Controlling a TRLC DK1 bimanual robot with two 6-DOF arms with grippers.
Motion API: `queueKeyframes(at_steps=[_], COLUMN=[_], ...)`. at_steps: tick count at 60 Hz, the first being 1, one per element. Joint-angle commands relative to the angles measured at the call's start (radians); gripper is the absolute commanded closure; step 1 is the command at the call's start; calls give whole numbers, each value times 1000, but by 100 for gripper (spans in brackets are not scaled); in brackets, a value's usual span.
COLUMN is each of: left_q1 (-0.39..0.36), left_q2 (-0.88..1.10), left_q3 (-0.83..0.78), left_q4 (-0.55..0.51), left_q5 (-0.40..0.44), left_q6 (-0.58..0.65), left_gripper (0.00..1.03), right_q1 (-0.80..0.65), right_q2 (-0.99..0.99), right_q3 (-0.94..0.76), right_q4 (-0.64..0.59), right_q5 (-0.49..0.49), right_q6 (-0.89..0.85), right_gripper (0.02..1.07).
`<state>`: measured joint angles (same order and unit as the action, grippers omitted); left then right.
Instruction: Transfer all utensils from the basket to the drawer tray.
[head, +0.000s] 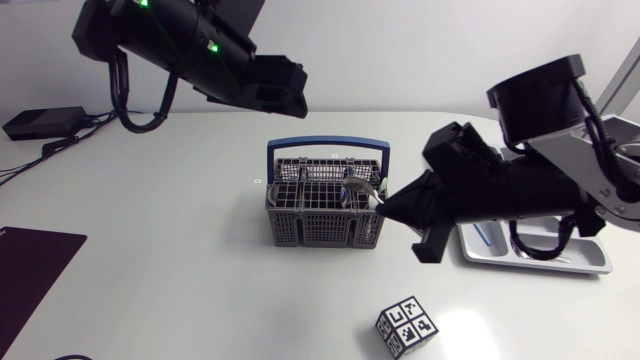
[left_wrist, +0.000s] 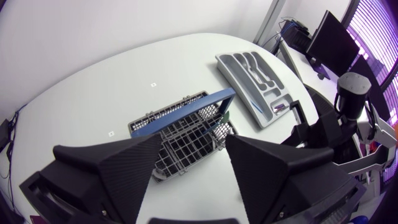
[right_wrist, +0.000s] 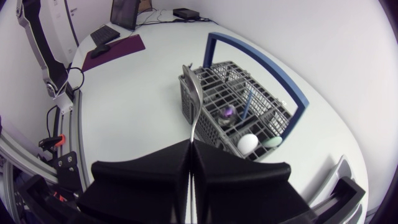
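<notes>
Steel utensil (right_wrist: 195, 111) pinched in R gripper (right_wrist: 191, 145) at basket (head: 325, 231); L gripper (left_wrist: 194, 144) wide open.

No readable text; only black-and-white marker patterns on a cube (head: 406, 326).

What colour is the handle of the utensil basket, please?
Blue; the basket handle shows best in the right wrist view.

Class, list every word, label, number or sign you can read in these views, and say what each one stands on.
No words or numbers can be read in any view.
On the cube: black-and-white square code patterns, no letters.
On the table mark: too small to read.
On the basket, the tray and the metal utensil held in the right gripper: no print visible.
</notes>
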<state>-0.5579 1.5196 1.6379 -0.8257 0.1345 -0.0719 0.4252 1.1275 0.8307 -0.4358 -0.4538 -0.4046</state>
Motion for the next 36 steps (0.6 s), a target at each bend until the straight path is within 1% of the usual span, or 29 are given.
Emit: queueKeyframes(at_steps=[1,7,11,17,25,28,32,33,34,36], left_q1=[27,39,58,78,98,104,110,112,115,116], left_q2=[-29,-38,-61,-81,-107,-121,-133,-134,-137,-142], left_q3=[-62,-116,-181,-243,-311,-332,-357,-359,-371,-383], left_q4=[7,16,51,83,117,129,146,146,154,158], left_q5=[7,7,7,7,7,7,7,7,7,7], left_q6=[40,75,106,136,165,175,181,181,182,187], left_gripper=[29,29,29,29,29,29,29,29,29,29], right_q1=[-77,-213,-315,-468,-678,-766,-841,-845,-884,-919], right_q2=[-21,-31,-29,-12,92,163,238,242,282,327], right_q3=[-48,-65,-65,-48,1,36,71,74,96,123], right_q4=[-50,-136,-210,-311,-439,-498,-551,-552,-572,-587], right_q5=[-42,-117,-164,-204,-233,-237,-233,-233,-227,-221], right_q6=[-96,-226,-339,-525,-797,-928,-1050,-1054,-1113,-1175], right_gripper=[102,102,102,102,102,102,102,102,102,102])
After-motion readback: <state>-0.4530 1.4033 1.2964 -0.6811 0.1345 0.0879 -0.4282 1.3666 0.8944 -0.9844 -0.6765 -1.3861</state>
